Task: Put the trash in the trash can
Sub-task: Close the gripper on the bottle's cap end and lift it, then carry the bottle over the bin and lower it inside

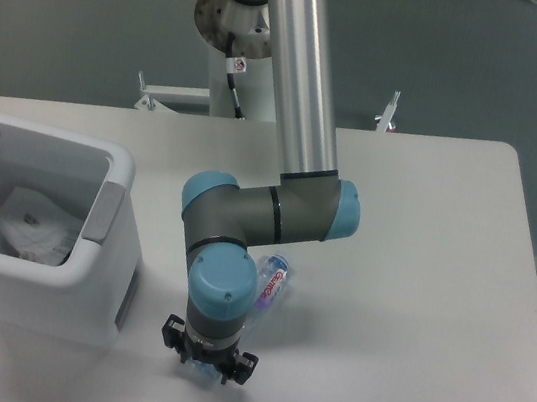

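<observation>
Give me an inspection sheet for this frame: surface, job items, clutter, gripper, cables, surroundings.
Surface: white table, mostly bare.
Job items: crushed bottle lying on the table beside the arm, partly hidden by the wrist; white wrapper already inside the trash can at the left.
Clutter: nothing seen.
Gripper: gripper low over the table near the bottle's hidden end; open or shut not visible.
Cables: black cable on the robot base.
Surroundings: grey floor.
</observation>
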Tool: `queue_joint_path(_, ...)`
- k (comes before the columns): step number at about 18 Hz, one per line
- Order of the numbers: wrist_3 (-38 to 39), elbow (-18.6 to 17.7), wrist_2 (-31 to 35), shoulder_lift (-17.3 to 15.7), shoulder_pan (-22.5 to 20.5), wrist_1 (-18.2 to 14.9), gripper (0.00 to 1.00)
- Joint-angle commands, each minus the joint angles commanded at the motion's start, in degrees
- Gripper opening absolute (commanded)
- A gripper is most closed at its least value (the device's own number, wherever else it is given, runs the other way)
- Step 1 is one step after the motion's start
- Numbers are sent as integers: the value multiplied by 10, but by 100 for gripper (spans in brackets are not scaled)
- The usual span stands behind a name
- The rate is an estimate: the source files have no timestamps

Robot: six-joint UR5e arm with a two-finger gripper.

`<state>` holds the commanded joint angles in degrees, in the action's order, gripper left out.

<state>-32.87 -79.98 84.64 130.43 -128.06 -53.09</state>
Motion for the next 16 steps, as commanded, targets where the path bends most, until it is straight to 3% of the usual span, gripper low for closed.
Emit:
queue_joint_path(3, 0, 4, -4, -13, -3, 6, 36)
queue_joint_path(7, 1, 48, -24, -31, -18, 7, 36)
queue_joint_path(16, 65, 134, -209, -102, -96, 10, 36)
